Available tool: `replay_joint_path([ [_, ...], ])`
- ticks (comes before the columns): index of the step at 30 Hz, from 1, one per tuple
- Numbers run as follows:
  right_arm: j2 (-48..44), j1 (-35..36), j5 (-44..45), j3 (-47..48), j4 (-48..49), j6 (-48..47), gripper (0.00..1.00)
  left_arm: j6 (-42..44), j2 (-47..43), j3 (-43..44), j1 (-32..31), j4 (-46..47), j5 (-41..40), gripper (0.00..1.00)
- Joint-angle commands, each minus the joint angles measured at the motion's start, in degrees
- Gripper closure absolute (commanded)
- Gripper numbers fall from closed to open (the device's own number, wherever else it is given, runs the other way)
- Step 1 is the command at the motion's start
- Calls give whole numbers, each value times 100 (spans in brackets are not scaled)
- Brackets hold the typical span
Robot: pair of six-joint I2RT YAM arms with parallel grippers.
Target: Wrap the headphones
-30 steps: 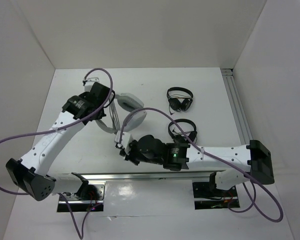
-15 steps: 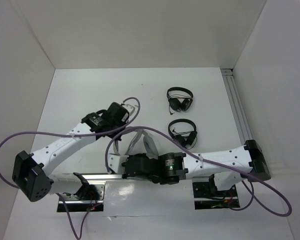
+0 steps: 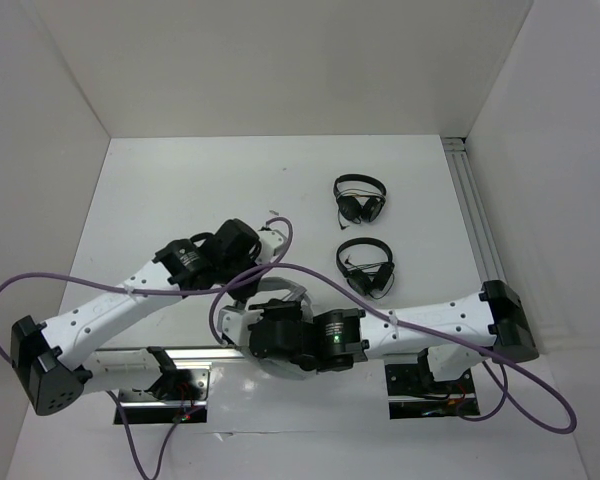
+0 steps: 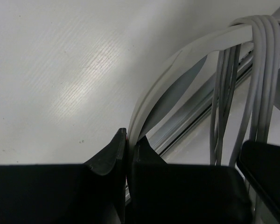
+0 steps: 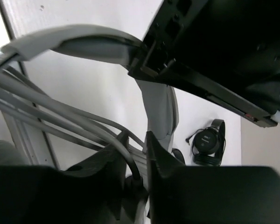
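Bright, even light; soft glare on table (image 4: 91,70); wrist-view foregrounds dark, blurred.

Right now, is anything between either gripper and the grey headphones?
Nothing visible does. The left gripper is shut on the headband of the headphones, and the right gripper has the cable loosely between its fingers.

Large light grey over-ear headphones (image 3: 298,289): low centre of the white table (image 3: 180,180), near its front edge, mostly hidden under both arms. From above only a curve of band shows.

Wide padded headband (image 4: 177,60): arched and standing on edge, one end pinched in the left gripper (image 4: 129,138).

Thin grey cable (image 4: 263,65): several parallel strands looped over the band's top, running down between the close-set fingers of the right gripper (image 5: 136,136).

Earcups: cannot make out.
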Motion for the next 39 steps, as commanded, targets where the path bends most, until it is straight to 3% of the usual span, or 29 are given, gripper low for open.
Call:
replay_joint_path([
  [1, -181, 5, 560, -62, 175, -102, 68, 17, -294, 47, -134, -124, 456, 100],
  [10, -559, -162, 692, -176, 228, -102, 46, -212, 74, 345, -399, -554, 0, 100],
  [16, -559, -565, 52, 113, -308, 205, 35, -159, 268, 591, -153, -494, -71, 100],
  [24, -559, -1339, -950, 393, -685, 477, 19, 219, 645, 1232, 243, -494, 842, 100],
  [27, -708, -1532, -1381, 579, -800, 539, 18, 219, 716, 1233, 540, -494, 895, 100],
  [29, -814, -1603, -1478, 579, -800, 539, 0, 271, 716, 1181, 752, -415, 1167, 100],
  [39, -1271, -1727, -1804, 974, -1125, 768, 0, 211, 900, 890, 1508, 34, 1415, 100],
])
